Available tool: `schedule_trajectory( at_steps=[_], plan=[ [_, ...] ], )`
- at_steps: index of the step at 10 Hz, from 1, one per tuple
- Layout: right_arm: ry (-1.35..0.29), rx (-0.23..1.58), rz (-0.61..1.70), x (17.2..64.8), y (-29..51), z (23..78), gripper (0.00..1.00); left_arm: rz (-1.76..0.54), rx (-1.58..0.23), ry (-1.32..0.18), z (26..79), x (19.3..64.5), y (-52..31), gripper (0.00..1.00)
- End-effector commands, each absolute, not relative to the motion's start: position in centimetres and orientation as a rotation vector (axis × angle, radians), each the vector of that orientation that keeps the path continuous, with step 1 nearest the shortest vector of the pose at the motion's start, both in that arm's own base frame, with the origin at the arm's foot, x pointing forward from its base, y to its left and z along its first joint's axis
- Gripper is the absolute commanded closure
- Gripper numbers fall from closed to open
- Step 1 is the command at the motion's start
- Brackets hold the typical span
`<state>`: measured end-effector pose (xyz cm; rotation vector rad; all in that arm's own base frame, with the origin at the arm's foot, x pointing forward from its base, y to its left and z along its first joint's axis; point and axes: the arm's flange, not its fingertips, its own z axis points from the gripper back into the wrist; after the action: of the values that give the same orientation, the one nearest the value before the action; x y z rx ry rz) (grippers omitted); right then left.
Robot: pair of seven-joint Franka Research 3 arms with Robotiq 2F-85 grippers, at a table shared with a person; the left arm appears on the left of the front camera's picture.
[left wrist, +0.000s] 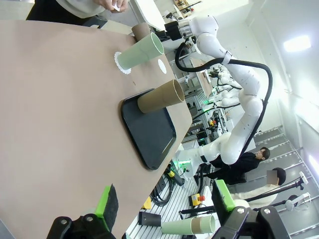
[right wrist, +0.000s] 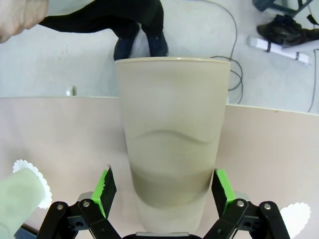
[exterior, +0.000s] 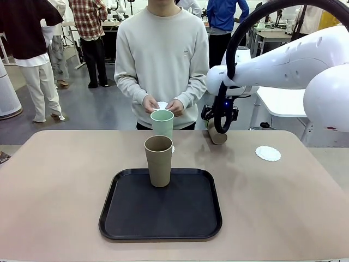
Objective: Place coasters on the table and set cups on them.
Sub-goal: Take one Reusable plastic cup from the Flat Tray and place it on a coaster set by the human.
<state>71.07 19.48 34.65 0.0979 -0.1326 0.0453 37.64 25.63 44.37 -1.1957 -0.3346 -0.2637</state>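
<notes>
On the table (exterior: 60, 180), the right gripper (right wrist: 164, 172) stands wide open around a tan cup (right wrist: 172, 114) near the far edge, pads just beside its walls without pressing. It should close gently, centred and low, then lift straight and set the cup on the bare coaster (exterior: 268, 153) to its right. The left gripper (left wrist: 164, 204) is wide open and empty, well apart from the cups. From the front the arm hides most of that cup, and the coaster (right wrist: 44, 186) under the mint cup (exterior: 162, 123) barely shows.
</notes>
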Motion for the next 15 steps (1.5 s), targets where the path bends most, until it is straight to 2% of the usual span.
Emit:
schedule_trajectory(
  at_steps=[1,7,8,9,10,11,13,14,15],
  plan=[
    [-0.110,0.067,0.027,72.5,19.6,34.0,0.00,-0.267,-1.197,-0.334,44.6,37.5,25.8,0.00],
    [-0.073,0.053,0.030,72.8,19.4,32.8,0.00,-0.267,-1.197,-0.334,44.6,37.5,25.8,0.00],
    [-0.062,0.055,0.041,72.9,19.3,32.7,0.03,-0.267,-1.197,-0.334,44.6,37.5,25.8,0.00],
    [-0.055,0.061,0.054,72.9,19.1,32.6,0.56,-0.267,-1.197,-0.334,44.6,37.5,25.8,0.00],
    [-0.048,0.063,0.055,72.9,19.1,32.6,0.60,-0.267,-1.197,-0.334,44.6,37.5,25.8,0.00],
    [-0.046,0.067,0.056,72.9,19.0,32.6,1.00,-0.267,-1.197,-0.334,44.6,37.5,25.8,0.00],
    [-0.049,0.074,0.045,72.9,18.5,33.3,1.00,-0.267,-1.197,-0.334,44.6,37.5,25.8,0.00],
    [-0.052,0.077,0.048,72.6,18.2,33.7,0.77,-0.267,-1.197,-0.334,44.6,37.5,25.8,0.00],
    [-0.059,0.081,0.048,72.4,17.9,34.2,0.77,-0.267,-1.197,-0.334,44.6,37.5,25.8,0.00]
  ],
)
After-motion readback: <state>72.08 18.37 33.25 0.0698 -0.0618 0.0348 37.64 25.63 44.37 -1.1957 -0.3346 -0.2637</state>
